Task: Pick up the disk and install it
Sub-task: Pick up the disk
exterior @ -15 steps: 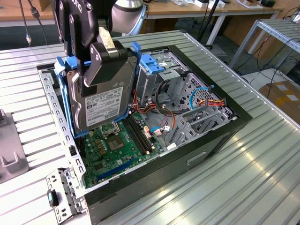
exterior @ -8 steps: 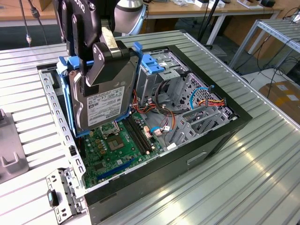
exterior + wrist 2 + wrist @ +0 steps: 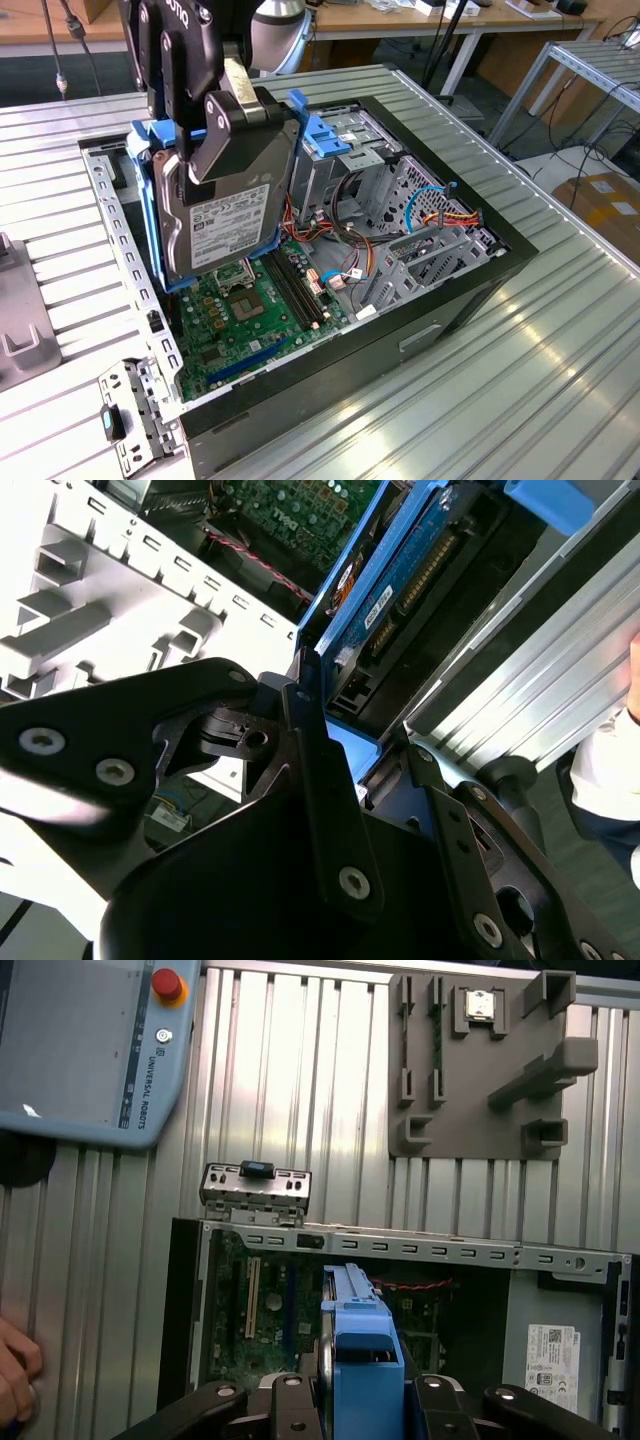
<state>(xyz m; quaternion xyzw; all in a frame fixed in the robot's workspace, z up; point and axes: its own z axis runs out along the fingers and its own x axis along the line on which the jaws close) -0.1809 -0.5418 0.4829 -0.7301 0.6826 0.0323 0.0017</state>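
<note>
I have the black gripper (image 3: 225,140) clamped on the flat rectangular grey-metal disk (image 3: 232,215) in its light-blue plastic carrier, with the fingers pressed against its two broad faces. The disk hangs on edge directly below the gripper, over the green circuit board (image 3: 250,325) inside the open black computer case (image 3: 450,300). I cannot tell whether its lower end touches the board. The case stands under the gripper on the ribbed aluminium desk (image 3: 560,340), and a silver metal drive cage (image 3: 350,160) sits just beside the held disk.
</note>
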